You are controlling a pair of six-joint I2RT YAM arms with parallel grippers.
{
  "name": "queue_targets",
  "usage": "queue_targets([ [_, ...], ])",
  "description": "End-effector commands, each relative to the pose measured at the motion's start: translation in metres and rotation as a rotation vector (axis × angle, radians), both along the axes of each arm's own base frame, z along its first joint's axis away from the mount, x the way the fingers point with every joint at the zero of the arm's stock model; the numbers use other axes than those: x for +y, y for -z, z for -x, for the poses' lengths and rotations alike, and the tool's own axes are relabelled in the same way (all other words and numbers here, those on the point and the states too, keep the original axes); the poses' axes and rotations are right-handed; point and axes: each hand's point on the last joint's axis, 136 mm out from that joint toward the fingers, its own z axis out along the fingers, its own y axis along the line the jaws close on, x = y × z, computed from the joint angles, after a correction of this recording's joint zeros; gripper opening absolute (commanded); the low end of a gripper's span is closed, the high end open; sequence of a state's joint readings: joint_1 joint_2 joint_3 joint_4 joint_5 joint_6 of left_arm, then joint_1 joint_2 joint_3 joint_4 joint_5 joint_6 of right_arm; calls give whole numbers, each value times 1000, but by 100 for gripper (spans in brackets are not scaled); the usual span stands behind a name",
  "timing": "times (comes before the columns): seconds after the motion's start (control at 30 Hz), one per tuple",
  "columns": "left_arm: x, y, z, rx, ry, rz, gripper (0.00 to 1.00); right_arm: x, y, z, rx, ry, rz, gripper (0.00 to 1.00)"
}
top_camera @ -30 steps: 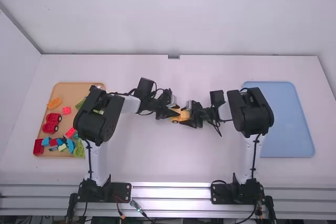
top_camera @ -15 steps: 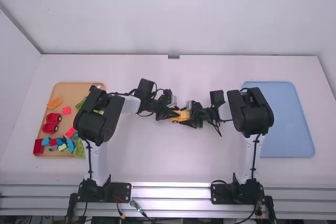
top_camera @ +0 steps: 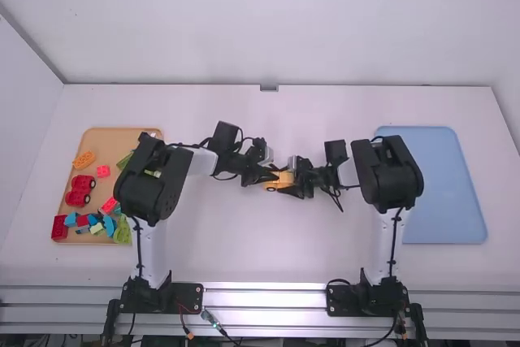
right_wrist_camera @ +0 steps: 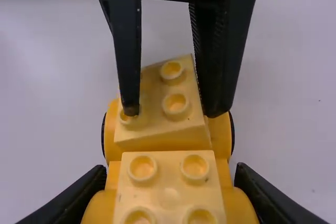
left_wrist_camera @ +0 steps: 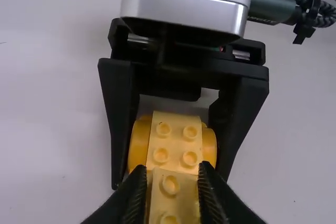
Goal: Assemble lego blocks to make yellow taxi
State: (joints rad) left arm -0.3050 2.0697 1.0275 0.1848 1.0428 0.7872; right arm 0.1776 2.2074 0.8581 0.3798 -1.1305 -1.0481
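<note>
- Left side of the frame: a tan tray holds loose pieces (a colourful heap, mostly), with an orange brick above a red car base, and blue and green pieces crowded near the tray's lower edge.
- Centre, coming in from the left: the left gripper sits about where it was a second ago; its fingers are drawn in narrow on the tilted yellow brick, a studded piece askew on the car (plainly so in the right wrist view).
- Centre, between the grippers: the yellow car base, where slightly less yellow shows than in the earliest frame. A second studded piece, the straight yellow brick, sits squarely on it, just beside the tilted one.
- Just right of centre: the right gripper looks unmoved, its fingers clasping the car base from both sides (around the rounded fenders).
- Right side: a blue tray lies flat, same place as before.
</note>
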Motion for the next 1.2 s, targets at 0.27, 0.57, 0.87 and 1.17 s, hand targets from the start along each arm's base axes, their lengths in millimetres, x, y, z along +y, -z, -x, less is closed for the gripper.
queue_targets([
  [0.27, -3, -6, 5, -81, 51, 10, 66, 1, 2, 0, 12, -5, -11, 58],
  [0.57, 7, 14, 6, -116, 49, -99, 61, 1, 2, 0, 13, -6, -11, 58],
  [0.87, 6, 14, 6, -119, 49, -100, 29, 1, 2, 0, 13, -6, -11, 58],
  [1.17, 1, 11, 15, -92, 77, -72, 27, 1, 2, 0, 13, -6, -11, 58],
])
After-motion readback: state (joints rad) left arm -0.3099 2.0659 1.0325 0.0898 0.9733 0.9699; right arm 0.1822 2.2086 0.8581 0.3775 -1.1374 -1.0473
